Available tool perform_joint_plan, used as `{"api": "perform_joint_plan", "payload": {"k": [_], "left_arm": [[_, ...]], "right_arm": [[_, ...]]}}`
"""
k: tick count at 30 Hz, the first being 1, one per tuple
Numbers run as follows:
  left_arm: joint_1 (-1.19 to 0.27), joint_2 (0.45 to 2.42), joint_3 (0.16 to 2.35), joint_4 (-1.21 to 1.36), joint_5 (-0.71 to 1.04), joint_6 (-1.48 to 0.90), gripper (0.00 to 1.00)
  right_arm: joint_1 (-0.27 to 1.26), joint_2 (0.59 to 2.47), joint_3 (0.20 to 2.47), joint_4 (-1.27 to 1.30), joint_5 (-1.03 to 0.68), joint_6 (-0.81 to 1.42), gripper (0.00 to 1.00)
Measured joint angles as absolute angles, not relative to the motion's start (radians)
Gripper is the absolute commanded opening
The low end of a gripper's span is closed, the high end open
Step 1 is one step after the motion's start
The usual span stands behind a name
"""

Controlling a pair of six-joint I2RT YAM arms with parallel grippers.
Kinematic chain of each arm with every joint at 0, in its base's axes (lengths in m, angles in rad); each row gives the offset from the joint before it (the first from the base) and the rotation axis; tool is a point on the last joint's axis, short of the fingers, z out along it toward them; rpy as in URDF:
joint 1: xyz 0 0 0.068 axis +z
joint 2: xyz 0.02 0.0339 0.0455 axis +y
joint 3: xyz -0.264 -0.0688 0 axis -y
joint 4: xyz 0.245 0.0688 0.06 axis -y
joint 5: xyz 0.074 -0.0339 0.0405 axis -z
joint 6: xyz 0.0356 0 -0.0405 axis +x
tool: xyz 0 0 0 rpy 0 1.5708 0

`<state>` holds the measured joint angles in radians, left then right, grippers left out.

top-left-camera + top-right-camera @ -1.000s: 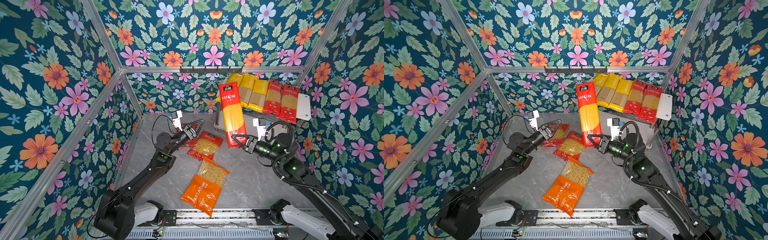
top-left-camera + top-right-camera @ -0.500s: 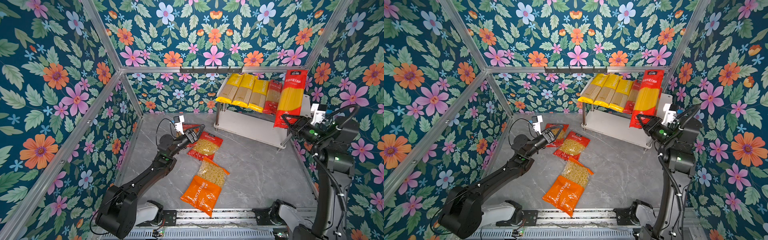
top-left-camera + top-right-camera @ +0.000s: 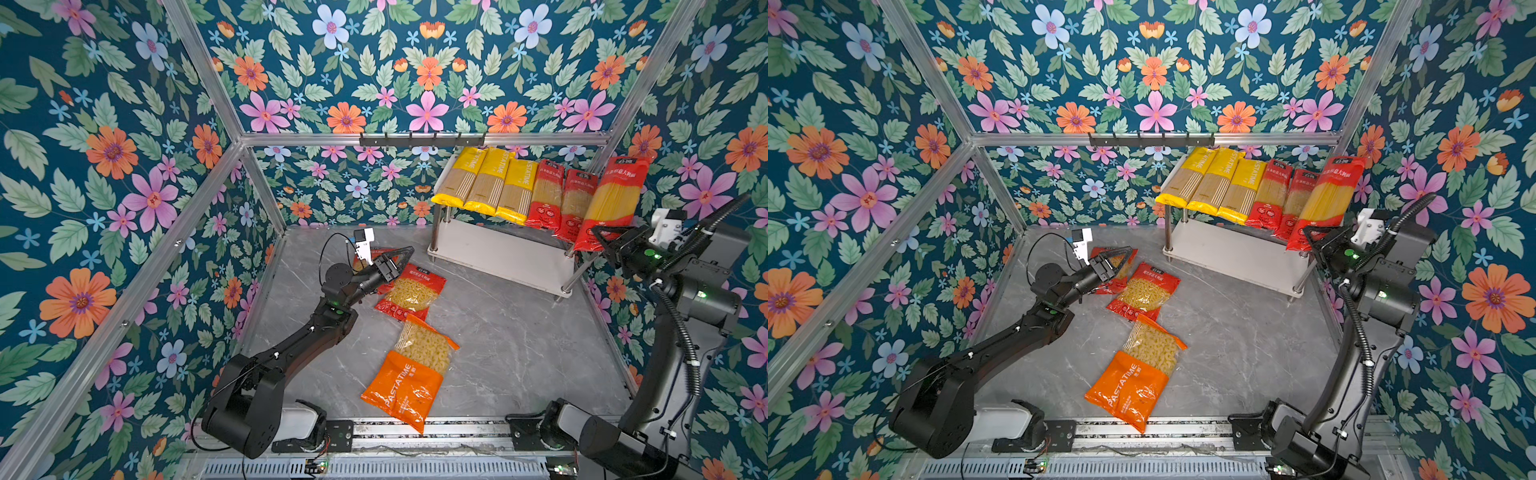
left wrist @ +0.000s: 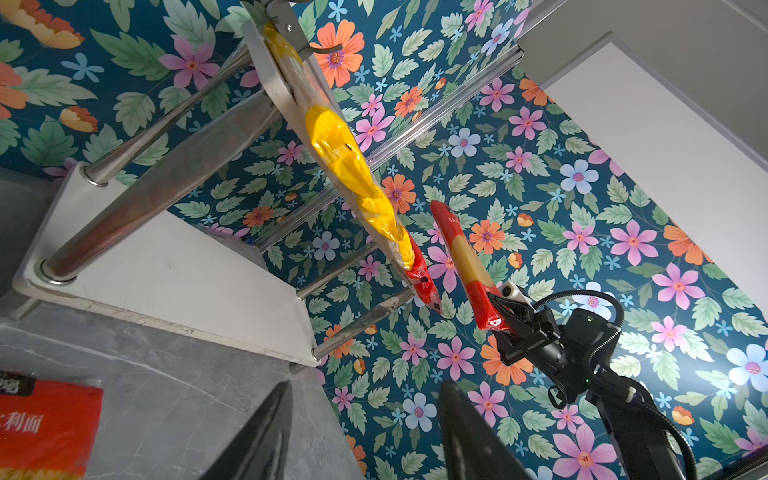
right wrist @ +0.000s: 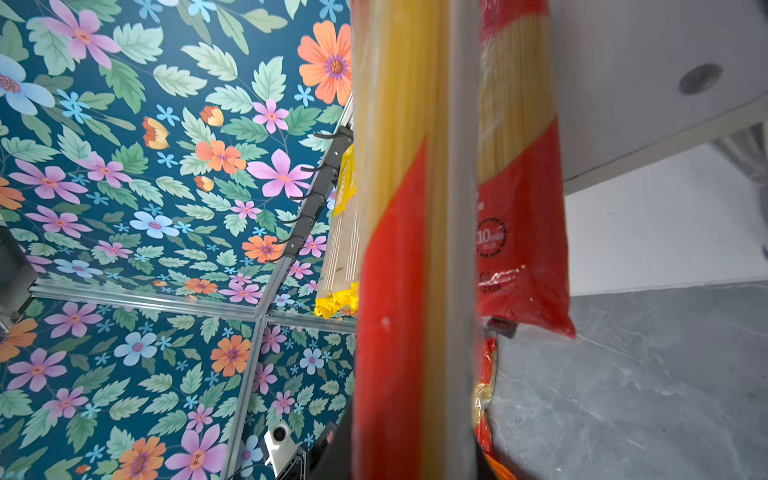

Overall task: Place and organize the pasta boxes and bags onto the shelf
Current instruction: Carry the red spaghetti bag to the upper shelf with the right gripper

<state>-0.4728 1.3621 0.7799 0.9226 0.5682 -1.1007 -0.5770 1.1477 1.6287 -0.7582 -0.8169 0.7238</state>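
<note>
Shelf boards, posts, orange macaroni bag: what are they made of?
Boards: matte white, likely laminate or painted board, faintly scuffed. Posts: polished metal, mirror-like reflections. Orange bag: glossy plastic film, wrinkled, with clear window showing macaroni.

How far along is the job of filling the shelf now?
Done: three long yellow spaghetti packs and two long red ones lie on top of the white two-tier rack. In hand: the right gripper holds the third long red pack beside them, not yet down. Remaining: two short red macaroni packs and one orange macaroni pack on the table, the open left gripper above one.
</note>
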Motion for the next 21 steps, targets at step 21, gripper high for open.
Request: {"api": "perform_joint_plan", "payload": {"k": [21], "left_arm": [[-0.477,1.695,1.050,0.919,0.649,-1.217,0.58]], "right_arm": [[-0.699,1.453,1.858,-1.009,-0.812,0.522,0.00]]}}
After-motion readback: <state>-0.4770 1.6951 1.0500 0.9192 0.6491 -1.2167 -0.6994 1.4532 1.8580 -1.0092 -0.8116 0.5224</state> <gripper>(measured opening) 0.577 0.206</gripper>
